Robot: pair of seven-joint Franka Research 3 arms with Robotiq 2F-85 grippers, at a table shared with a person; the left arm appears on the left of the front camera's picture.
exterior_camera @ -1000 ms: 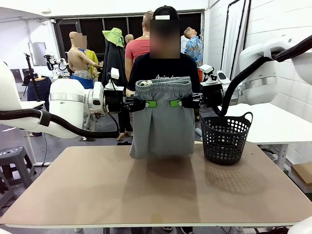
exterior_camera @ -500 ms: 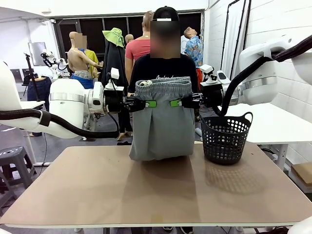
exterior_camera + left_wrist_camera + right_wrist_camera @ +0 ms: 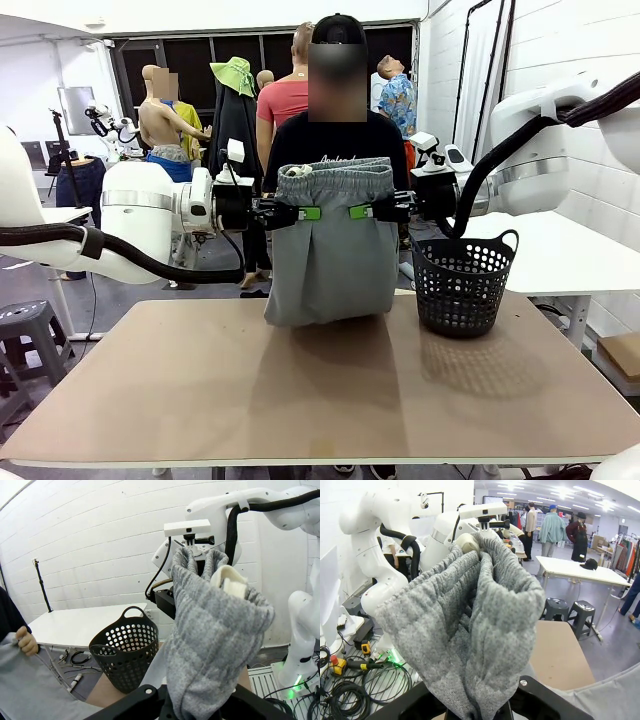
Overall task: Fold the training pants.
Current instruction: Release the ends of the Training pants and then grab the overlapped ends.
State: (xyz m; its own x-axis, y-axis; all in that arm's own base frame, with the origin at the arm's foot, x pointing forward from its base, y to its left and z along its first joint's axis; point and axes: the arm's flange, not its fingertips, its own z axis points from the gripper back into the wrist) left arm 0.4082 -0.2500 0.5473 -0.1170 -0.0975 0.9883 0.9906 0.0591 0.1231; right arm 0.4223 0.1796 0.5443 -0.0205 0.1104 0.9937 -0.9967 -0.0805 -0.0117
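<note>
The right gripper (image 3: pixel 479 711) sits at the bottom edge, its black jaws clamped around a thick bunch of the training pants (image 3: pixel 470 630). The grey jersey rises in upright gathered folds (a pale cord end peeks out at the top). Behind it on the left stands the left arm (image 3: pixel 385 535) with a black cable looped along it. Cables (image 3: pixel 350 685) and small tools lie on the floor below. To the right are the brown table (image 3: pixel 560 650), two grey stools (image 3: pixel 570 612), and a white table (image 3: pixel 580 570) bearing a black cap (image 3: pixel 590 564)
</note>
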